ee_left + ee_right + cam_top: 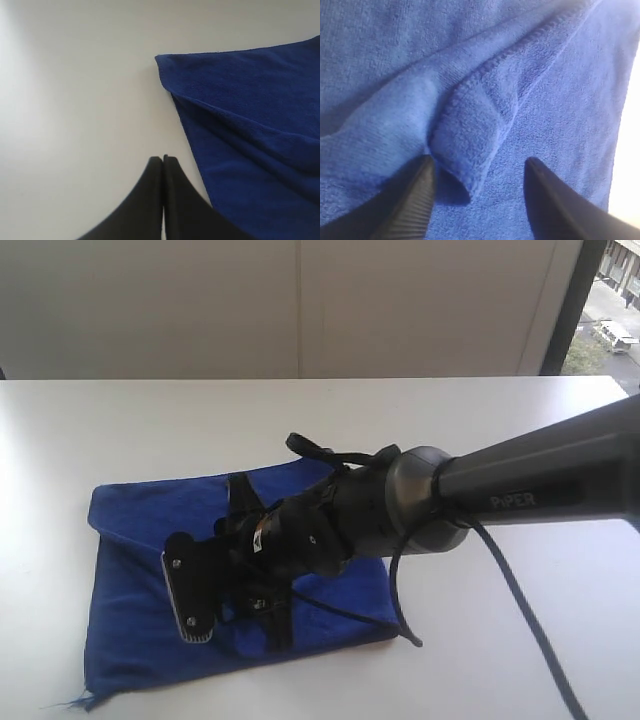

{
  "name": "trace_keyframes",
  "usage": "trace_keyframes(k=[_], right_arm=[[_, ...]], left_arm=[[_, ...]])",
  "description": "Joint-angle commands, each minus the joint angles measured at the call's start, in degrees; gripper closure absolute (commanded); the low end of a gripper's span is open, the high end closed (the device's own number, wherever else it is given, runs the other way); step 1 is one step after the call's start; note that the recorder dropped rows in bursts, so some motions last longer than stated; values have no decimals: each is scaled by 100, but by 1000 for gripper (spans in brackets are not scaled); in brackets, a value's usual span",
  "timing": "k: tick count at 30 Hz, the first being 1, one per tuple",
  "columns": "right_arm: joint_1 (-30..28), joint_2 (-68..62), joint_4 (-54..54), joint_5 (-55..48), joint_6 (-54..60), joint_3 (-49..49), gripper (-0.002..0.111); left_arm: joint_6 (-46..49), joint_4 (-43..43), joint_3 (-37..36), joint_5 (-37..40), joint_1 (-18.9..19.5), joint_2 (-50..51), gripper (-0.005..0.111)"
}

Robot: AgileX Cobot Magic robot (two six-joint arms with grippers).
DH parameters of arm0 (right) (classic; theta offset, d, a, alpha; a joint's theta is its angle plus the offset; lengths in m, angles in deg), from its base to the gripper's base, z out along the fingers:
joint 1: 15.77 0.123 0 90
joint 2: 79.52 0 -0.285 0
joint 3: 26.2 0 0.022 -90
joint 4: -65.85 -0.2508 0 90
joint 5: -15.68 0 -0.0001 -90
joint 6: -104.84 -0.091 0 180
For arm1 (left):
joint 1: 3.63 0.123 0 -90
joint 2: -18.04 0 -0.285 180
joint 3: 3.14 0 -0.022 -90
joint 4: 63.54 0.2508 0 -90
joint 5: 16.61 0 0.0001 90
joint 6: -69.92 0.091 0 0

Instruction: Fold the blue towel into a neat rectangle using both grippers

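- The blue towel (130, 610) lies flat on the white worktop (450, 420), towards the left and near side in the exterior view. It is already doubled over. One layer sits on another with a slanted edge, so the outline is not yet a clean rectangle.
- Your right tool (480, 165) is out over the middle of the cloth on the arm lettered PIPER (540, 485). Its jaws stand wide apart and grip nothing. A raised fold (465, 145) of towel, with a stitched hem, sits between the two fingers (415, 200), just beside one of them.
- Your left tool (163, 159) is fully closed and empty. It hangs above bare worktop, near one corner (162, 62) of the towel but apart from it.
- Judging by this, you are at the pick-up for a further fold: the right tool is lined up on the hem but not yet pinched.
- The next move calls for closing the right tool on that ridge. Catch the top layer only, or the whole stack may drag.
- The left tool probably needs to open and take the near corner, so both edges travel together and land square.
- Whether the fold under the right tool is one layer or two, you cannot tell from here.
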Motion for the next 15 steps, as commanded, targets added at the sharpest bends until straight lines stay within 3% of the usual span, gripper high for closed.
trace_keyframes(k=[1, 9, 15], right_arm=[[23, -1, 51, 382, -36, -10, 57], [23, -11, 36, 1454, -1973, -10, 57], [23, -115, -12, 1231, -2099, -10, 57]], left_arm=[[-19, 14, 1, 51, 10, -35, 107], [-19, 14, 1, 51, 10, -35, 107], [-19, 14, 1, 51, 10, -35, 107]])
